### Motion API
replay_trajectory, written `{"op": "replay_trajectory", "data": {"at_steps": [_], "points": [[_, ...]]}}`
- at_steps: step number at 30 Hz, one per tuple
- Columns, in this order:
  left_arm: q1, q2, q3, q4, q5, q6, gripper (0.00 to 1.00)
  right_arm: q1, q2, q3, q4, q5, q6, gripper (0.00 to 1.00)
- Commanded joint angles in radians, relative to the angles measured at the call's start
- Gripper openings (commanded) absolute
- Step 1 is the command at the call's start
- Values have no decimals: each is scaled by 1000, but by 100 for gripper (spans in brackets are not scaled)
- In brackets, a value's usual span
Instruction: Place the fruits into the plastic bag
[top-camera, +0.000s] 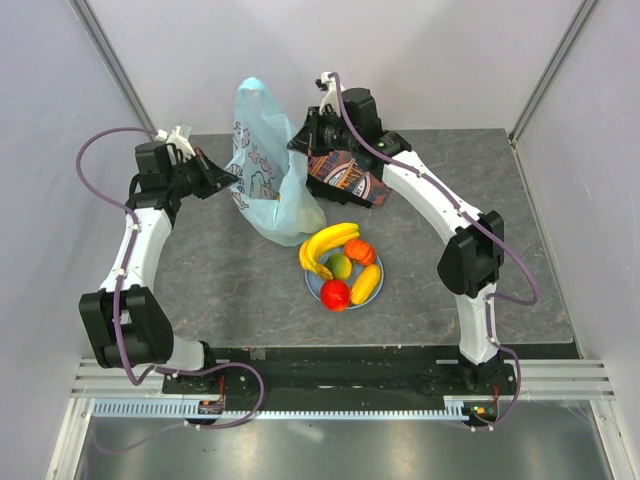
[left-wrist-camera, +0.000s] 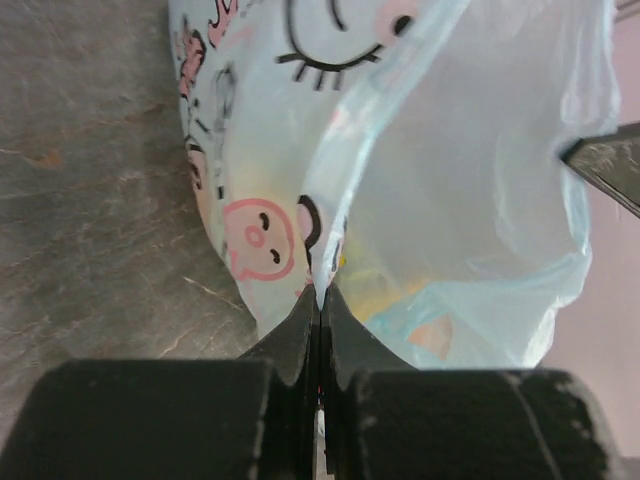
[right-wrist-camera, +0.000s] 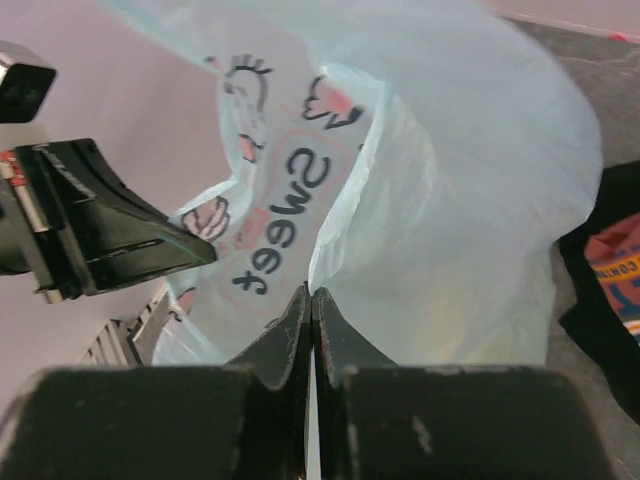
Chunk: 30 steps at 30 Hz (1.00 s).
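Note:
The light-blue plastic bag stands at the back of the table, held open between both arms. My left gripper is shut on the bag's left edge, with film pinched between its fingertips. On the bag's right edge my right gripper is shut too, its tips clamping the film. The fruits lie on a blue plate in front of the bag: yellow bananas, a green fruit, an orange one, a red one and a yellow oblong one.
A folded dark-red printed cloth lies under the right arm, just right of the bag, and shows as well in the right wrist view. Grey walls close in the dark table on three sides.

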Motion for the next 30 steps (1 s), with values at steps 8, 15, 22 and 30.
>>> {"op": "replay_trajectory", "data": {"at_steps": [8, 15, 22, 30], "points": [[2, -12, -7, 68, 166, -20, 1, -46, -57, -12, -10, 29, -48, 52], [-3, -32, -46, 105, 149, -35, 2, -66, -214, -131, -19, 104, -104, 77], [-4, -58, -81, 109, 120, -29, 2, -71, -414, -394, -108, 231, -247, 82], [-6, -67, -78, 114, 106, -26, 2, -71, -471, -647, -297, 244, -310, 82]]}}
